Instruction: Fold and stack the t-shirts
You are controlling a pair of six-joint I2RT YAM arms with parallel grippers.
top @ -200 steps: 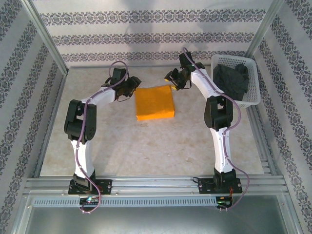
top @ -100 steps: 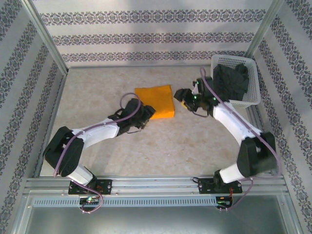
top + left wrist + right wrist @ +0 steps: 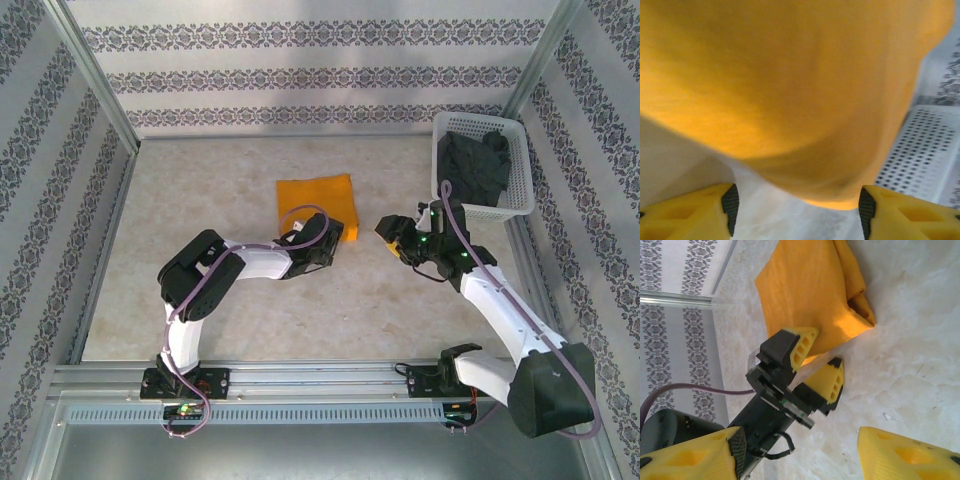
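Folded orange t-shirt (image 3: 315, 203) lies mid-worktop (image 3: 250, 295); grey t-shirt (image 3: 478, 165) fills the far-right basket (image 3: 521, 195). Left fingers (image 3: 334, 238) stand wide at its near-right corner, right fingers (image 3: 390, 230) wide and empty. Best release cleanly, without dragging the fold.

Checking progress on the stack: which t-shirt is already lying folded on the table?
The orange-yellow t-shirt, a flat folded square on the table. The dark grey t-shirt is crumpled in the white basket.

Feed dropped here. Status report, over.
Left hand open at near edge of folded orange shirt. Right hand open, beside it, apart. Grey shirt in basket. Nothing blocking.
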